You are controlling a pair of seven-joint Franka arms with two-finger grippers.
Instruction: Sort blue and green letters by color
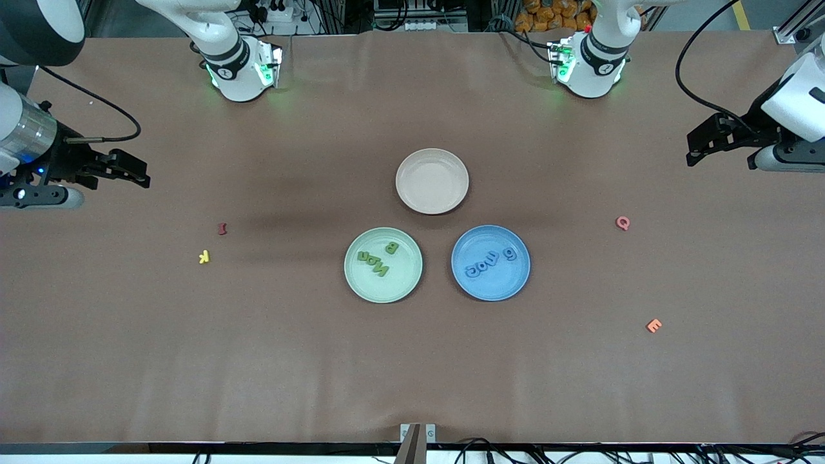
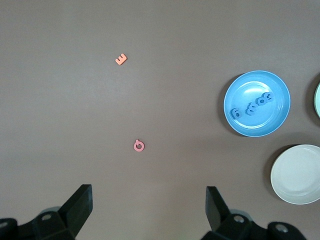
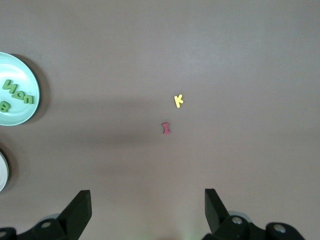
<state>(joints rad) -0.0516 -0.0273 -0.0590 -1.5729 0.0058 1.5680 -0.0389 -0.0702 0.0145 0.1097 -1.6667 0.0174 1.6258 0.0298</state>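
Nearest the front camera, I'm seeing the orange E (image 1: pixel 653 325) lying on the brown table (image 1: pixel 258 361), nearer than the blue plate (image 1: pixel 490 287) and toward the left arm's end.

Taking the rest by size, with the blue plate as my landmark: both arms are waiting at the table's ends. I'm reading the left gripper (image 2: pixel 149 207) as hanging with its fingers (image 2: pixel 80 205) spread wide and nothing between them, over bare table well toward the left arm's end from the blue plate. The right gripper (image 3: pixel 148 210) is hanging likewise spread and holding nothing, over the right arm's end of the table.

I'm seeing the green plate (image 1: pixel 383 290) sitting just beside the blue plate, toward the right arm's end, and the cream plate (image 1: pixel 432 181) sitting farther from the camera than both.

The four blue letters (image 1: pixel 491 261) are lying in a row in the blue plate; the four green letters (image 1: pixel 377 259) are lying in the green plate.

Toward the left arm's end from the blue plate is the pink Q (image 1: pixel 622 223). Well past the green plate are the red I (image 1: pixel 222 228) and the yellow K (image 1: pixel 204 257).
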